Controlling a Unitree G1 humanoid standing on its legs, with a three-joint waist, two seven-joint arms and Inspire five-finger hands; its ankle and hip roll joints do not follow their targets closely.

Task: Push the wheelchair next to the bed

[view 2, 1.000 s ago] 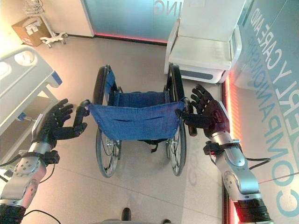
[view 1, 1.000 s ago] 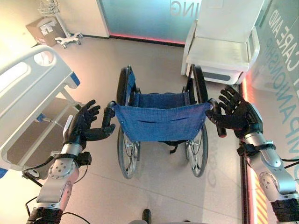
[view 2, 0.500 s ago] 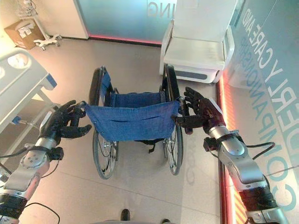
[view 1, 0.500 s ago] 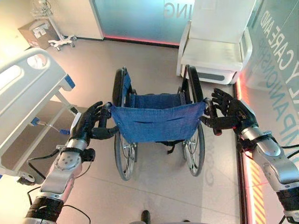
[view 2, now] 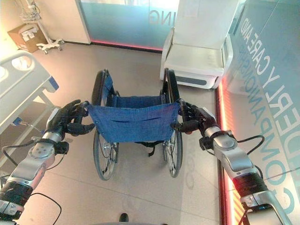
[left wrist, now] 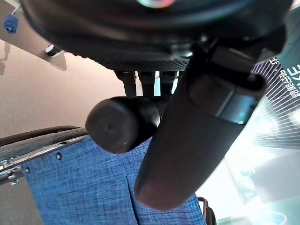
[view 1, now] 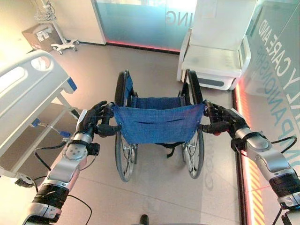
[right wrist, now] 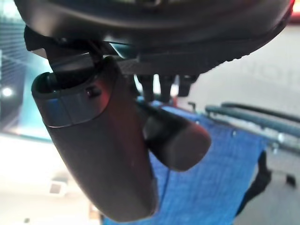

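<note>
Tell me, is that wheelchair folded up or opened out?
Opened out: the wheelchair stands on its wheels with the blue backrest stretched flat between its two push handles.

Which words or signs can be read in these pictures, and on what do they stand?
Wall: large letters, cut off at the edge, the line 'COMPANIONSHIP' readable.
Glass panel: reversed letters, cut off.
Box: label too small.
Wheelchair: no text.

White armchair ahead – cardboard box beside wheeled stand far left, by wall.
</note>
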